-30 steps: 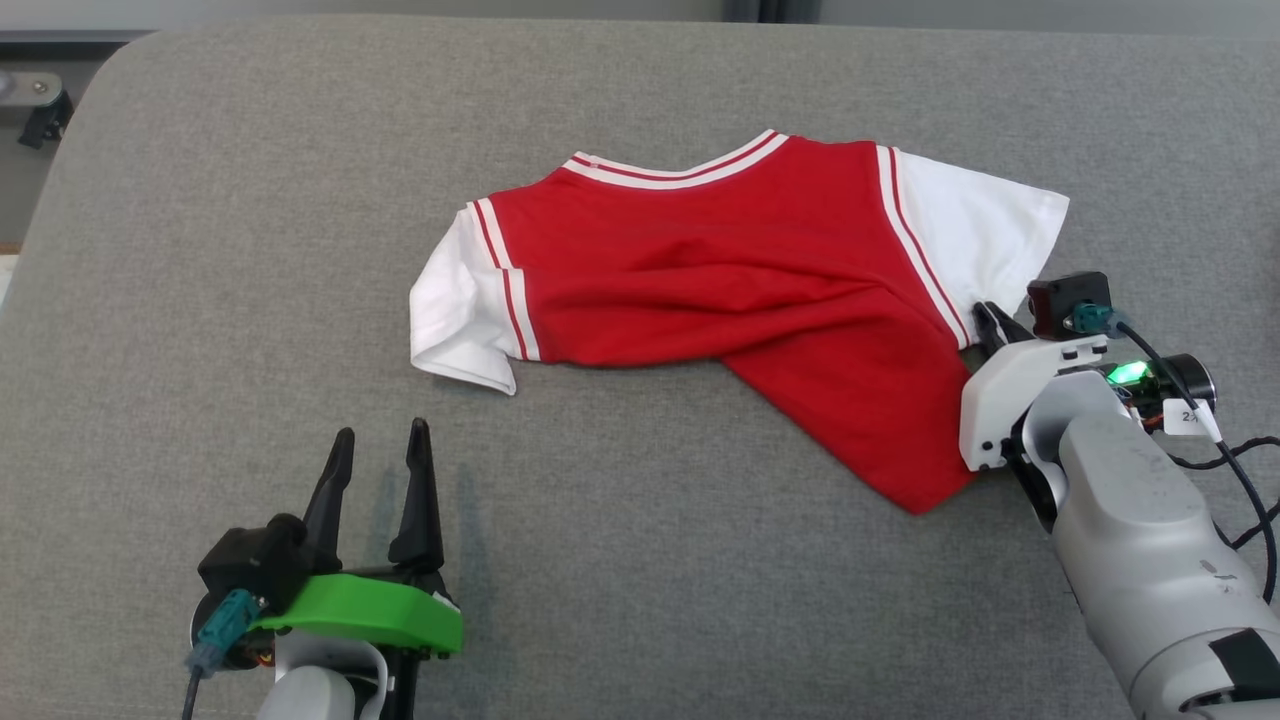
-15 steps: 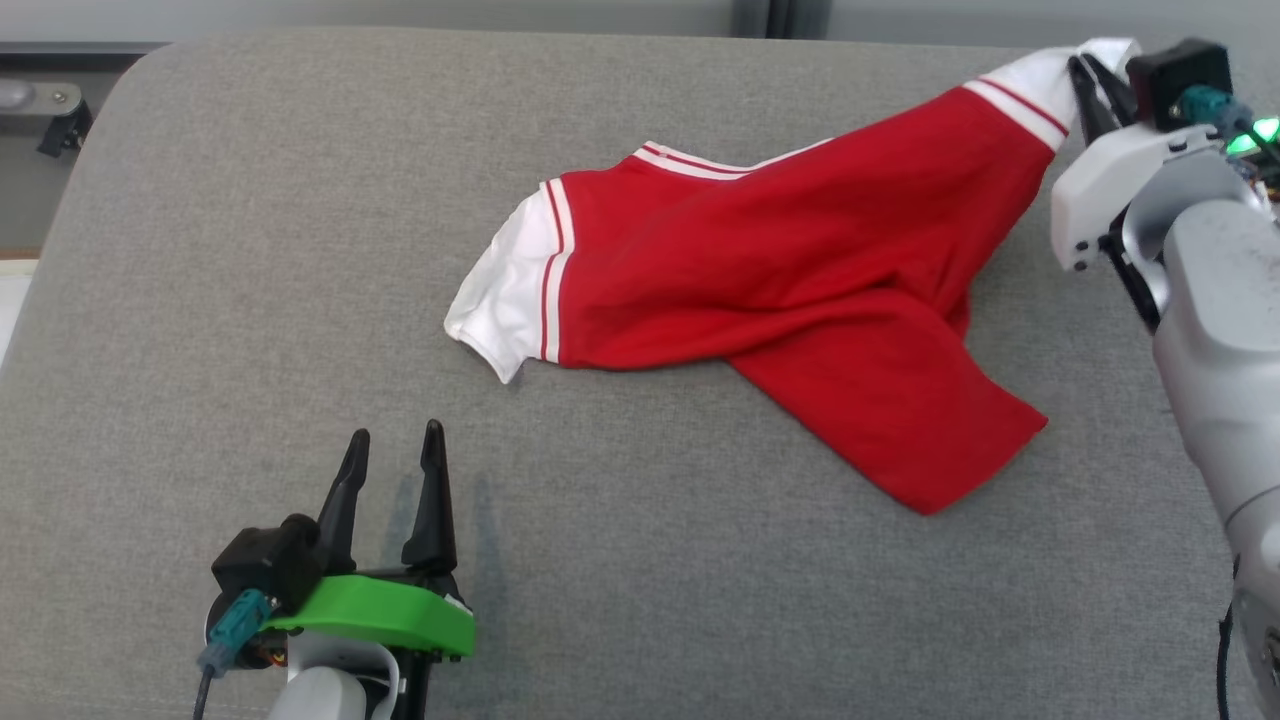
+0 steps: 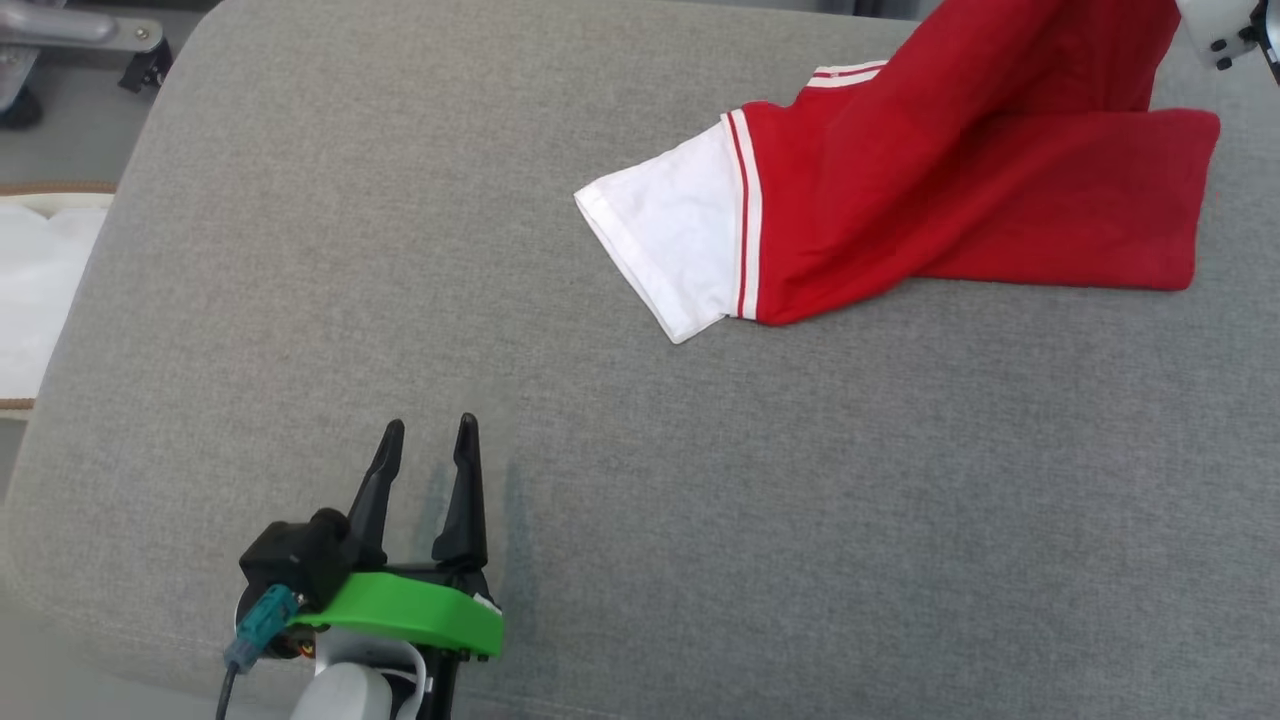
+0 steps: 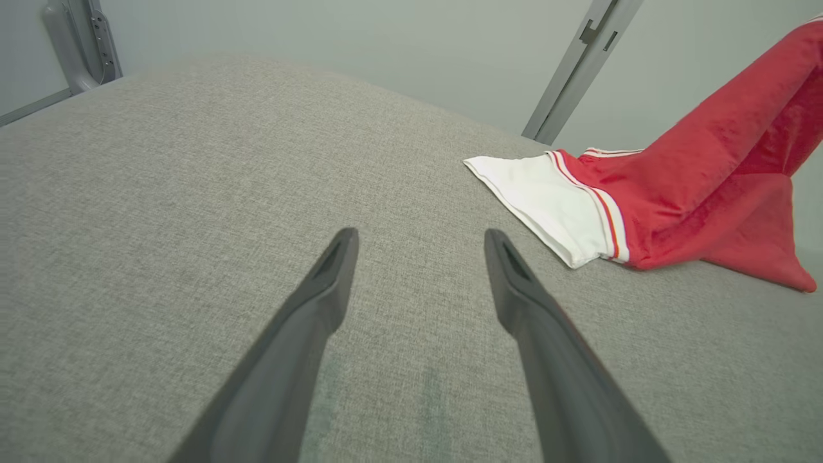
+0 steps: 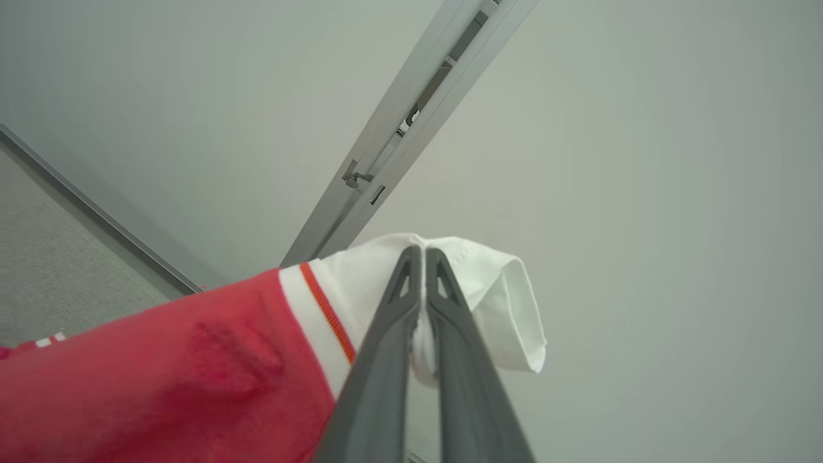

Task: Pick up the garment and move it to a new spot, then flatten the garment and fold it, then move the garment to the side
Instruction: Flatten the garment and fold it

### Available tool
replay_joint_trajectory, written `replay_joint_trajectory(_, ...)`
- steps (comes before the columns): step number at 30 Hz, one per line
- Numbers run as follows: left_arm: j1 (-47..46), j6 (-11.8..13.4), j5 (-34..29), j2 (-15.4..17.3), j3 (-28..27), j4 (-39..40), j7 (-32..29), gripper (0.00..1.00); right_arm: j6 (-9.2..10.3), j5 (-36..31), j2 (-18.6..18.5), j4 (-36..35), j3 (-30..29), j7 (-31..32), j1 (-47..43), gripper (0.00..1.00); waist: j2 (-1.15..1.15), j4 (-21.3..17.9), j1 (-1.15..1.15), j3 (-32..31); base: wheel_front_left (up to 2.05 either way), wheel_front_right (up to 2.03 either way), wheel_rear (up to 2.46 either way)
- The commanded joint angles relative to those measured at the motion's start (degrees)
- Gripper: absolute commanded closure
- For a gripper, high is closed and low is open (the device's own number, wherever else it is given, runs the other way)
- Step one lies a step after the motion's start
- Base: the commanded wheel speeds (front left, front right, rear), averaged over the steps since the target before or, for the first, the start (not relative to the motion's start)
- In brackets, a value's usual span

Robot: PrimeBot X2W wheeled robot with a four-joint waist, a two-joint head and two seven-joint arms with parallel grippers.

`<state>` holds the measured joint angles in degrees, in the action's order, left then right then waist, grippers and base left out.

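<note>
Two long dark fingers of the right gripper [image 5: 418,254] stand pressed together in the right wrist view. They pinch a bunched fold of the held sleeve [image 5: 488,289] of the red T-shirt [image 5: 161,386]. The sleeve's open white cuff hangs to the right of the fingers, and a red stripe on white trim runs just to their left. A grey metal rail [image 5: 398,128] crosses the pale wall behind.

In the head view the T-shirt [image 3: 960,180] slopes down from the upper right corner, where it is raised beside the pale casing of the right arm [image 3: 1215,25], to the grey upholstered surface [image 3: 300,250]. Its free sleeve [image 3: 675,240], white with red-and-white trim at the seam, lies flat on the fabric and points toward the lower left. A red panel of the body lies flat to its right.

At the lower left the left gripper [image 3: 430,428] has its jaws spread wide with nothing between them, well apart from the shirt. In the left wrist view this gripper [image 4: 421,235] points across bare grey fabric [image 4: 161,161], with the free sleeve [image 4: 540,199] and the T-shirt [image 4: 707,193] beyond and to the right. Whether the fingertips touch the fabric cannot be told.
</note>
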<state>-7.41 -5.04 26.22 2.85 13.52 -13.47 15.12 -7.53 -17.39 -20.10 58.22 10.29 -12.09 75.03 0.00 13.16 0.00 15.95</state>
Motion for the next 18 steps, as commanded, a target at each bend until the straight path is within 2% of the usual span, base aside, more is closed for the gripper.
replay_joint_trajectory(1, -1.14, 0.20, 0.51, 0.10, 0.30, 0.20, 0.02, 0.00, 0.09, -0.79, 0.34, 0.78, -0.36, 0.15, 0.40, 1.00, 0.00, 1.47, 0.00, 1.49, 0.00, 0.00, 0.00)
replay_joint_trajectory(2, -1.23, 0.32, 0.57, 0.09, 0.46, 0.38, 0.02, 0.00, 0.09, -1.25, 0.60, 0.97, -0.73, -0.24, 0.40, 1.00, 0.00, 1.67, 0.00, 1.75, 0.00, 0.00, 0.00)
replay_joint_trajectory(3, -1.26, 0.40, 0.65, 0.09, 0.57, 0.49, 0.02, 0.00, 0.09, -1.37, 0.74, 1.01, -1.46, -0.58, 0.23, 0.82, 0.00, 1.82, 0.00, 1.99, 0.00, 0.00, 0.00)
replay_joint_trajectory(4, -1.30, 0.44, 0.83, 0.09, 0.69, 0.64, 0.02, 0.00, 0.09, -1.61, 1.22, 0.99, -1.91, -1.03, -0.42, 0.00, 0.00, 1.92, 0.00, 2.25, 0.00, 0.00, 0.00)
replay_joint_trajectory(11, -1.27, 0.93, 0.42, 0.10, 0.40, 1.03, 0.02, 0.00, 0.09, -2.04, 3.80, 1.93, -2.59, -2.74, -4.10, 0.00, 0.00, 0.48, 0.00, 2.71, 0.00, 0.00, 0.00)
replay_joint_trajectory(14, -1.38, 0.82, -0.30, 0.10, -0.09, 0.97, 0.02, 0.00, 0.09, -0.45, 4.75, 2.18, -1.86, -3.06, -6.18, 0.00, 0.00, -1.02, 0.00, 1.99, 0.00, 0.00, 0.00)
replay_joint_trajectory(18, -1.17, 0.46, -1.06, 0.11, -1.00, 0.87, 0.02, 0.00, 0.09, 3.72, 5.75, -0.82, -1.28, -3.12, -9.85, 0.00, 0.00, -3.33, 0.00, 0.40, 0.00, 0.00, 0.00)
